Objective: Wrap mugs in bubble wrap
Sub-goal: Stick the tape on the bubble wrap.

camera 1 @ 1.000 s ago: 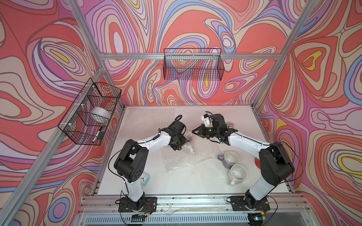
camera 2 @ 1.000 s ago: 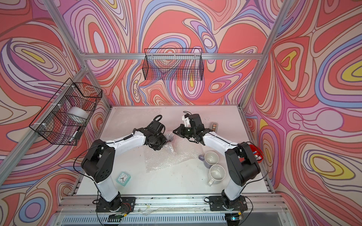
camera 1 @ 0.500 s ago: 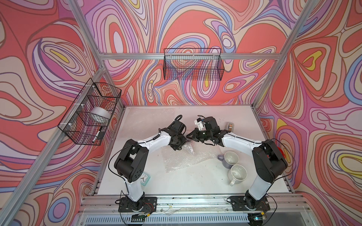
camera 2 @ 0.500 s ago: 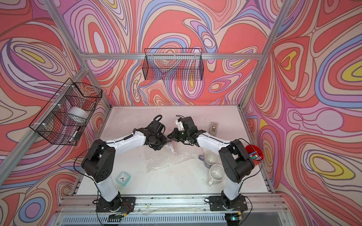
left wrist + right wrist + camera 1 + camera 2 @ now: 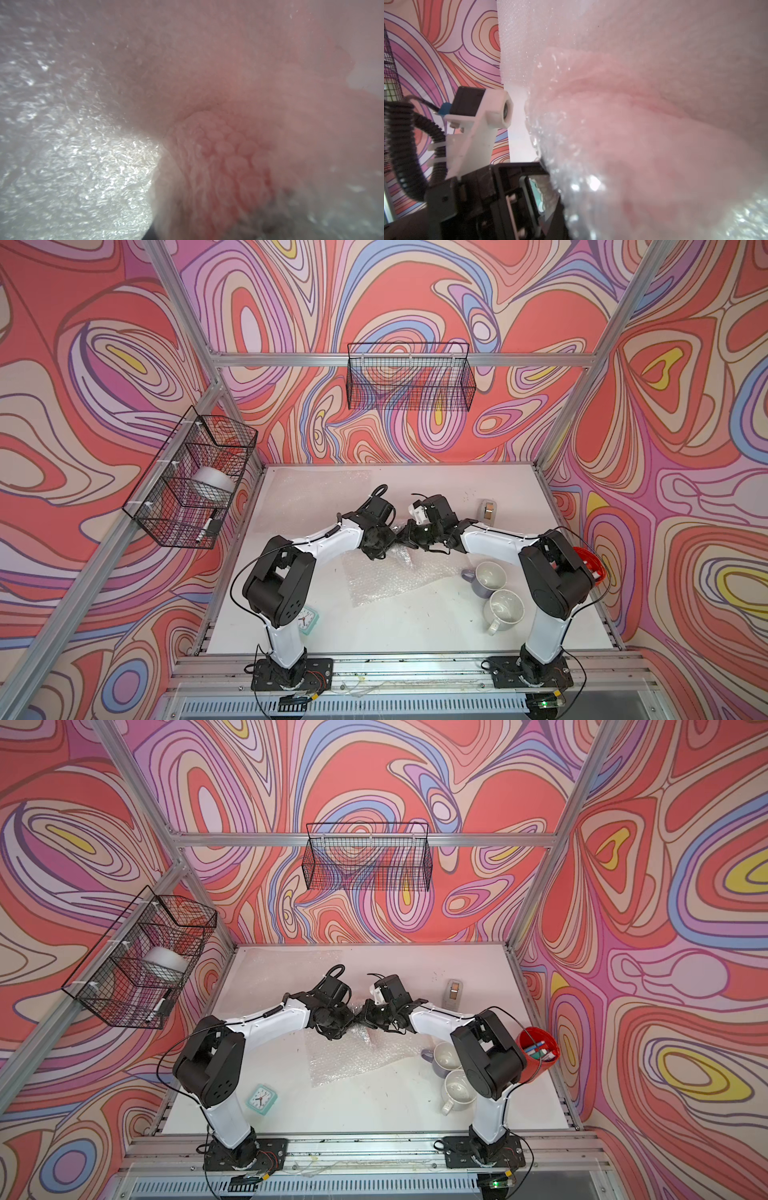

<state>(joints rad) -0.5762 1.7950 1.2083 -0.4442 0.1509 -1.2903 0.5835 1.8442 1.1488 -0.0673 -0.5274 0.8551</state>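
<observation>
Bubble wrap (image 5: 386, 576) lies mid-counter (image 5: 374, 626), its far edge lifted over something red (image 5: 224, 162), probably a mug, to cover it. Right jaws are closed, apparently pinching the wrap. Left jaws are hidden, so I cannot tell. Lavender mug (image 5: 486, 578) and white mug (image 5: 505, 610) wait nearby.

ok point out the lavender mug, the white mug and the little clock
lavender mug (image 5: 489, 576): in a top view, on its white inside
white mug (image 5: 505, 608): in a top view, on its inside
clock (image 5: 261, 1097): in a top view, on its face
</observation>
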